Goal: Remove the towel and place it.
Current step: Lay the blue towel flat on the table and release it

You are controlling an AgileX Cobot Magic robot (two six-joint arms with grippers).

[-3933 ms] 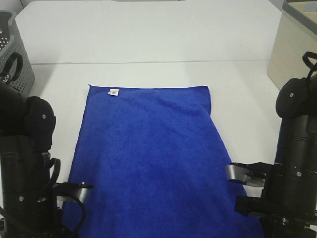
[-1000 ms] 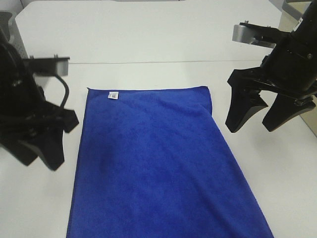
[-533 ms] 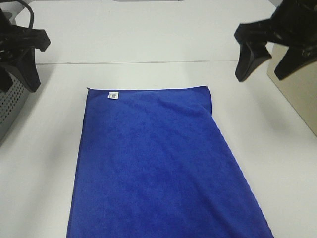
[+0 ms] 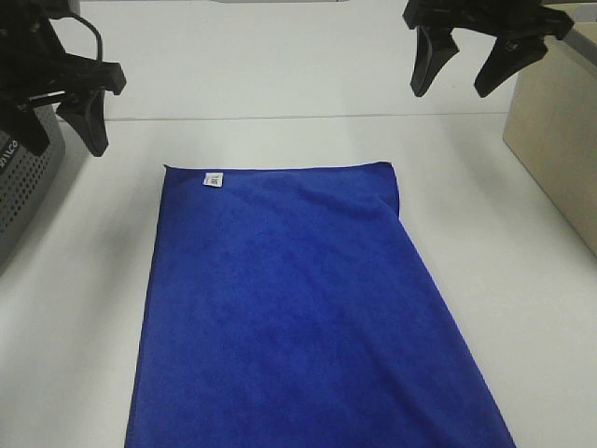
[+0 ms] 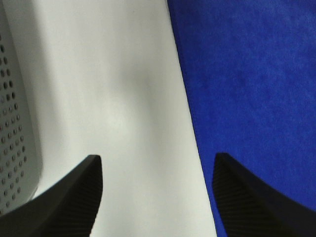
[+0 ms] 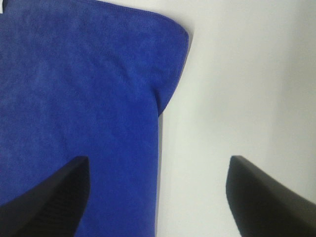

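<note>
Towel, near end: the big deep-blue soft cloth towel (image 4: 289, 308) lies flat on the white table (image 4: 527, 308). Its near end runs out of the high view.
Long way: the towel's long side runs from near to far, right between the two arms.
Left side: a grey plastic basket with little holes (image 4: 19, 187) stands well apart from the towel's left edge.
Right side: a tan box (image 4: 560, 149) stands well apart from the right edge.
Far edge: a small white tag (image 4: 215, 178) sits near the far left corner. The far right corner is folded a bit.
Left gripper: the black left gripper (image 4: 61, 131) hangs in the air just outside the far left corner. Its fingers are spread and hold nothing.
Right gripper: the black right gripper (image 4: 462, 75) hangs just past the far right corner. Its fingers are spread wide and hold nothing.
Which is nearer: each arm looks about as near to its own far corner.
Way to go: the towel lies down and toward the middle from both grippers.
In the way: nothing lies between the grippers and the corners, but the basket is close beside the left arm.
</note>
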